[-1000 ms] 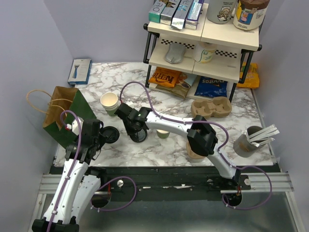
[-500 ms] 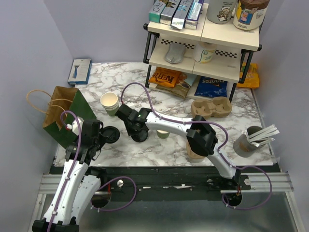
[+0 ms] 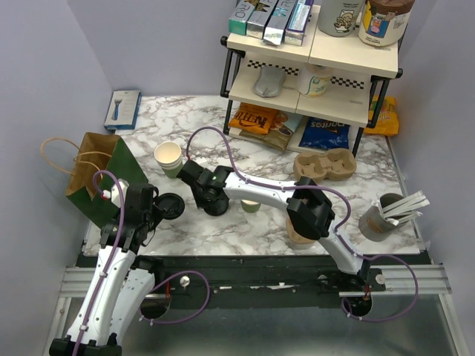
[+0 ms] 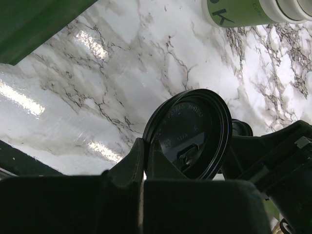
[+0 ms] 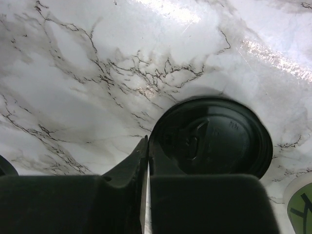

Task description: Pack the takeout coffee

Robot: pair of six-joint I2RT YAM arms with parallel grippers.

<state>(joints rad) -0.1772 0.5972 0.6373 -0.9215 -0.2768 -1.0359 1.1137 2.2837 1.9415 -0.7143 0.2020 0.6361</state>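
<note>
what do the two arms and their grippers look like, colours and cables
Both share one look: the left arm and right arm have white shells with black joint blocks. A thin purple cable loops loosely along each. The left gripper and right gripper are matte black with tapered, pointed fingers. No markings are legible on them.

A dark "K" marks the green cup (image 4: 243,10); the blue bag (image 3: 324,134) reads "Doritos".
</note>
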